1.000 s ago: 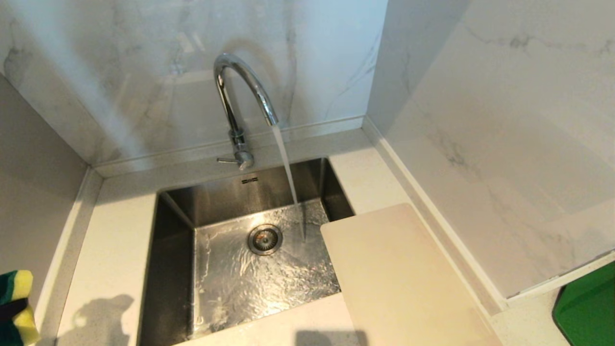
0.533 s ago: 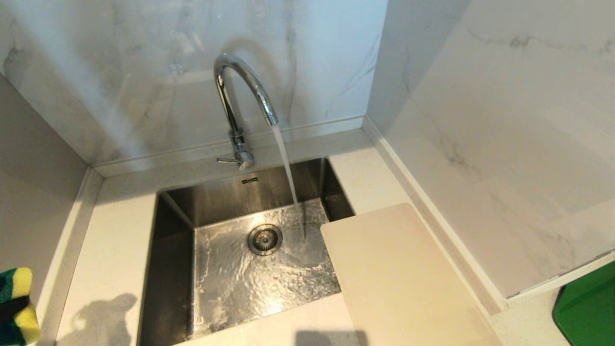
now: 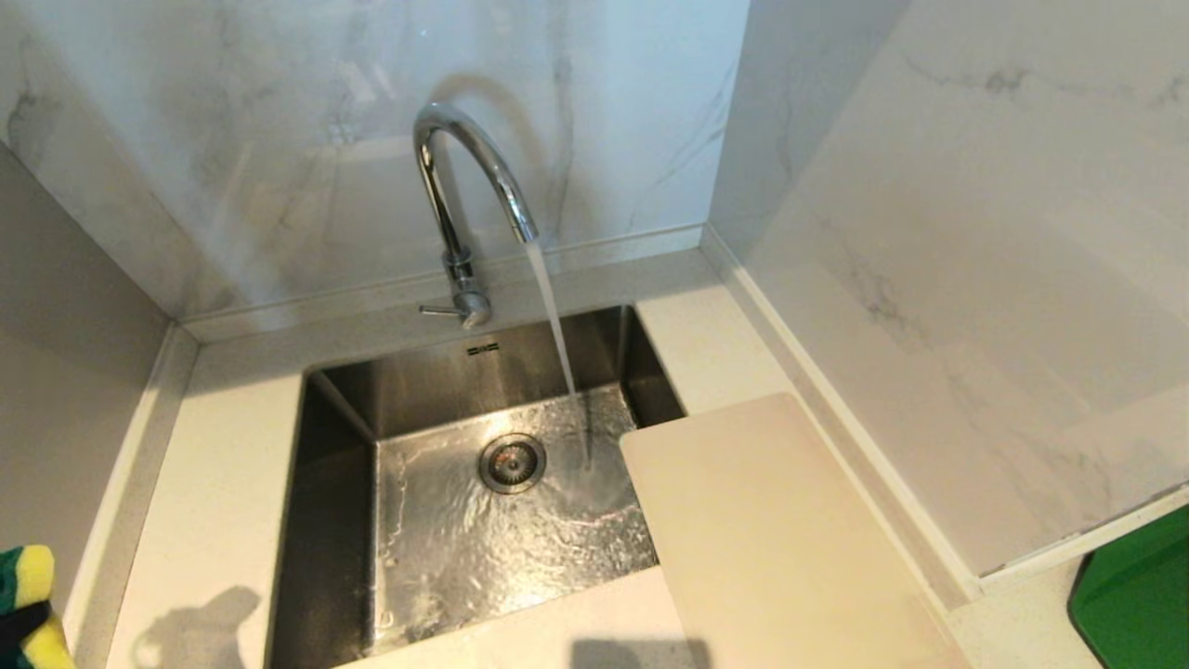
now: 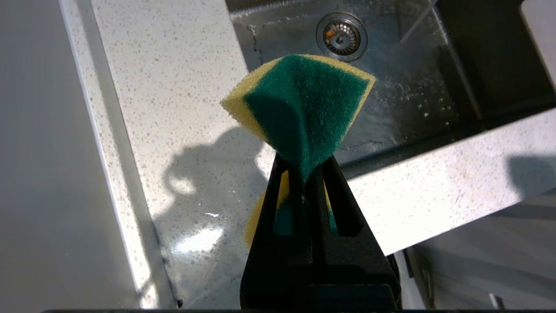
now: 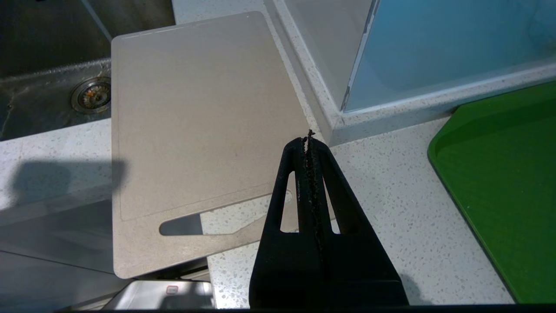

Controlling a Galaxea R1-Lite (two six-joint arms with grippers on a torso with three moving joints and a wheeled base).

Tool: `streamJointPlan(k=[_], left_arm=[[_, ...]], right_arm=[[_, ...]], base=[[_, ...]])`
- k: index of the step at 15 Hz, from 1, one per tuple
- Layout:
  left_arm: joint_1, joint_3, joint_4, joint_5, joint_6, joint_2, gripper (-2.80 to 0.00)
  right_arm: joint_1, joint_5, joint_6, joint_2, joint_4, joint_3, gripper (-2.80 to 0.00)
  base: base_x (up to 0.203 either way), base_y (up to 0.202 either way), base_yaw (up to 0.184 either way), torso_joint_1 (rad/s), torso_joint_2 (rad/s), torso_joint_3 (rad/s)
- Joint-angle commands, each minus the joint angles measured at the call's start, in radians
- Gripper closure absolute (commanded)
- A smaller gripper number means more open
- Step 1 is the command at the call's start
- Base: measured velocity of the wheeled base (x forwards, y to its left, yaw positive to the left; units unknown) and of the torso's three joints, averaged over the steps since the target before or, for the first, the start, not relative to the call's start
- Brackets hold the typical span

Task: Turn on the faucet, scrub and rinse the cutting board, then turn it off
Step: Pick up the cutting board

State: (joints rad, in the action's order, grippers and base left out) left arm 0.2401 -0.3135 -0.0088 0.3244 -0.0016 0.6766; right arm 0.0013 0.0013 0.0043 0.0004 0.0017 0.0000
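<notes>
Left fingers (image 4: 304, 174) pinching green-yellow sponge (image 4: 304, 104) beside sink (image 3: 334, 409); right fingers (image 5: 309, 148) pressed together, empty. Cutting board (image 3: 771, 539), cream-white, flat, rounded corners, lying on table (image 3: 223, 465), corner overhanging sink. Faucet (image 3: 464, 186), chrome gooseneck behind sink, pouring water.

Items counted at the sink

One faucet (image 3: 469, 186), one cutting board (image 3: 780, 539), one sponge (image 4: 304, 104), one drain (image 3: 512, 462), one green tray (image 5: 504, 182) and two grippers are seen.
</notes>
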Motion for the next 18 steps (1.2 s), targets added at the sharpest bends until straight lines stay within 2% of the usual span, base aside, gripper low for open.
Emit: streamJointPlan(k=[1, 3, 8, 12, 16, 18], left_arm=[[-0.052, 0.017, 0.000, -0.046, 0.015, -0.071, 0.00], [-0.105, 0.039, 0.004, -0.099, 0.022, -0.128, 0.00], [-0.167, 0.175, 0.021, -0.111, 0.023, -0.340, 0.00], [-0.231, 0.203, 0.146, -0.133, 0.018, -0.537, 0.00], [-0.246, 0.217, 0.177, -0.172, 0.032, -0.658, 0.00], [-0.246, 0.230, 0.160, -0.251, 0.060, -0.678, 0.00]], right_arm=[[0.000, 0.000, 0.000, -0.002, 0.000, 0.000, 0.00], [0.000, 0.000, 0.000, -0.002, 0.000, 0.000, 0.00], [0.000, 0.000, 0.000, -0.002, 0.000, 0.000, 0.00], [0.000, 0.000, 0.000, -0.002, 0.000, 0.000, 0.00], [0.000, 0.000, 0.000, -0.002, 0.000, 0.000, 0.00], [0.000, 0.000, 0.000, -0.002, 0.000, 0.000, 0.00]], base=[[0.000, 0.000, 0.000, 0.000, 0.00, 0.000], [0.000, 0.000, 0.000, 0.000, 0.00, 0.000], [0.000, 0.000, 0.000, 0.000, 0.00, 0.000], [0.000, 0.000, 0.000, 0.000, 0.00, 0.000], [0.000, 0.000, 0.000, 0.000, 0.00, 0.000], [0.000, 0.000, 0.000, 0.000, 0.00, 0.000]])
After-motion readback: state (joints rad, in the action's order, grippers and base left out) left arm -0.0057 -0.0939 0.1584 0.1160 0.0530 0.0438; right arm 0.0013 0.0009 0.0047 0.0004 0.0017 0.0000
